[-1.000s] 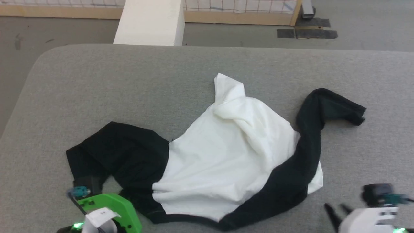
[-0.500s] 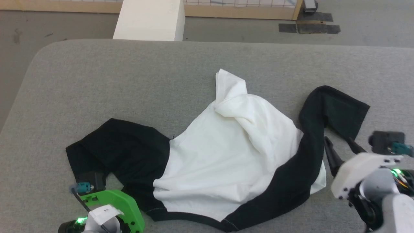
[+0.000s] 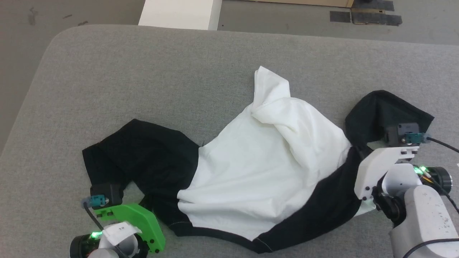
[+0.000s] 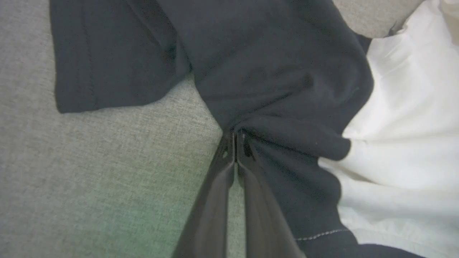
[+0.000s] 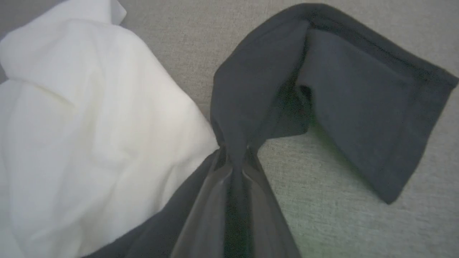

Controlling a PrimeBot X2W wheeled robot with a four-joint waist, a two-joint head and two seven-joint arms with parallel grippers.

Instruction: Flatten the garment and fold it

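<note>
Black cloth was pinched btwn the fingers (image 5: 211, 204) of the right gripper (image 5: 235, 154). The jaws were drawn almost together w/ a bunched strand of dark fabric caught in the gap, so a clenched grasp on the garment (image 3: 265, 172) was seen. From that pinch the right sleeve (image 5: 358, 107) was fanned up and rightward in the wrist view, its cuff slack and lying on the grey padded table (image 3: 143, 71). White body cloth was heaped just beside the fingers on the other side.

The fingers (image 4: 215, 200) of the left gripper (image 4: 235, 135) were pressed fully together. Their tips were buried in a gathered fold of black fabric w/ creases radiating outward, so the garment was gripped there too. The left sleeve (image 4: 107, 53) was spread flat on the table beyond the tips, w/ white cloth at the right of that view.

Seen from the head, the garment was laid crumpled across the middle of the table, btwn both grippers. It was black at the left end and white and rumpled in the centre, w/ a peak raised toward the far side and a black band along the near edge. A white box (image 3: 179, 14) was stood on the floor (image 3: 53, 10) past the table's far edge.
</note>
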